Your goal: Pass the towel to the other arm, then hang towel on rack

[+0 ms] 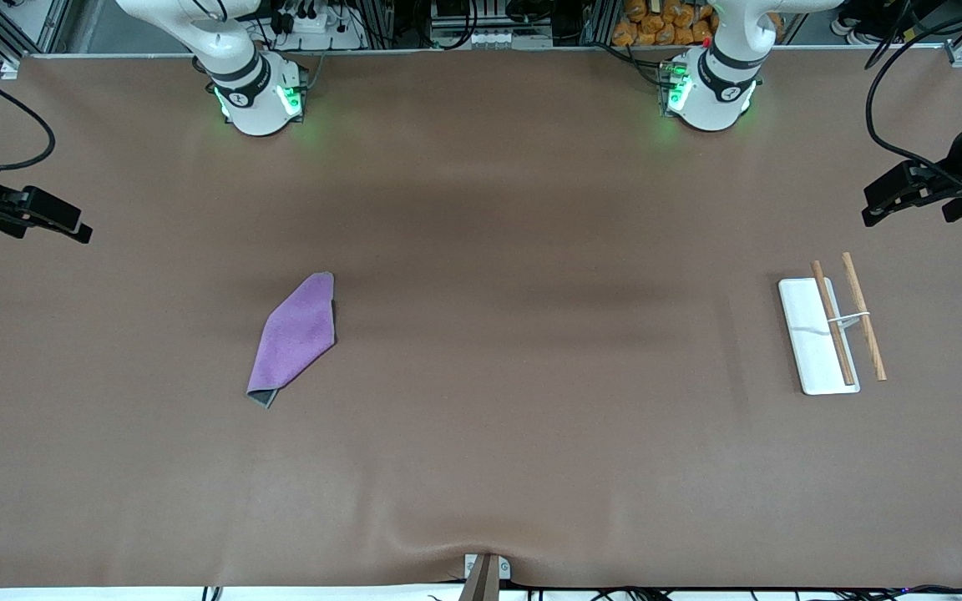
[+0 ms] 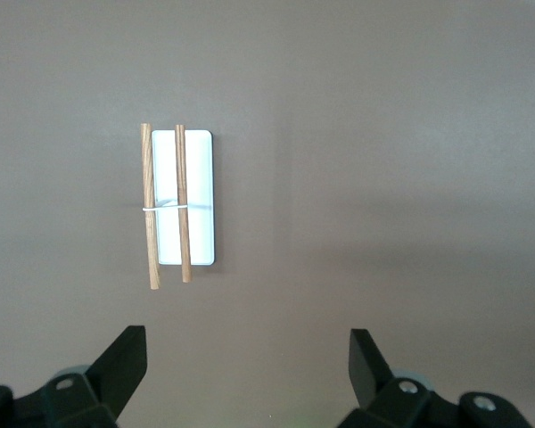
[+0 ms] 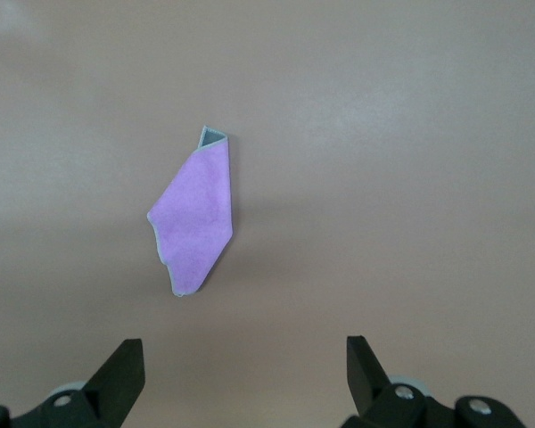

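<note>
The purple towel (image 1: 293,338) lies folded flat on the brown table toward the right arm's end, with a grey corner showing at its nearer tip. It also shows in the right wrist view (image 3: 193,223). The rack (image 1: 832,330), a white base plate with two light-wood rods, stands toward the left arm's end and shows in the left wrist view (image 2: 185,201). My right gripper (image 1: 80,227) is open and empty, high over the table's edge at its own end (image 3: 245,352). My left gripper (image 1: 869,204) is open and empty, held high near the rack's end (image 2: 248,343).
The brown table cover (image 1: 531,401) is wrinkled near the front edge. A small mount (image 1: 485,574) sticks up at the middle of that edge. Black cables (image 1: 890,92) hang near the left arm's end.
</note>
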You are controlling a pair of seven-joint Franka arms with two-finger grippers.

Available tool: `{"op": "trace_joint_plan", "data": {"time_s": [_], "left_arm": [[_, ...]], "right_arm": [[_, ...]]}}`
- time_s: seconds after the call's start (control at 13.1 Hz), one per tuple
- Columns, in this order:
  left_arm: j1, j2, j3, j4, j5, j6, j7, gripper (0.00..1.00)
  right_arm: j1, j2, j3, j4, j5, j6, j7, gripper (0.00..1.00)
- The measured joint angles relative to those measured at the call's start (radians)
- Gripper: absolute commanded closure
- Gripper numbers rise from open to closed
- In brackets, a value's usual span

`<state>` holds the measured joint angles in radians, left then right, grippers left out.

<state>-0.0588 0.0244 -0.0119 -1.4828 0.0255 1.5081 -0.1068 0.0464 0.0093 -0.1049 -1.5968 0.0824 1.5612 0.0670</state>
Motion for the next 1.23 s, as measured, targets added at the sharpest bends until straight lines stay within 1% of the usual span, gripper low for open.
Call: {"op": "trace_joint_plan", "data": {"time_s": [0.38, 0.61, 0.84, 1.07, 1.23], "left_arm": [[0.000, 0.000, 0.000, 0.000, -0.002, 0.000, 0.001, 0.00], [0.000, 0.000, -0.001, -0.001, -0.003, 0.000, 0.001, 0.00], [0.000, 0.001, -0.001, -0.001, -0.003, 0.000, 0.001, 0.00], [0.000, 0.005, -0.001, -0.003, -0.003, 0.000, 0.001, 0.00], [0.000, 0.007, -0.002, -0.004, -0.004, 0.000, 0.001, 0.00]], "right_arm": [[0.022, 0.035, 0.004, -0.006, 0.002, -0.010, 0.000, 0.00], [0.028, 0.114, 0.004, -0.017, 0.034, 0.022, 0.000, 0.00], [0.047, 0.209, 0.006, -0.048, 0.051, 0.129, 0.000, 0.00], [0.081, 0.270, 0.007, -0.133, 0.051, 0.266, -0.006, 0.00], [0.087, 0.303, 0.006, -0.193, 0.051, 0.347, -0.045, 0.00]]}}
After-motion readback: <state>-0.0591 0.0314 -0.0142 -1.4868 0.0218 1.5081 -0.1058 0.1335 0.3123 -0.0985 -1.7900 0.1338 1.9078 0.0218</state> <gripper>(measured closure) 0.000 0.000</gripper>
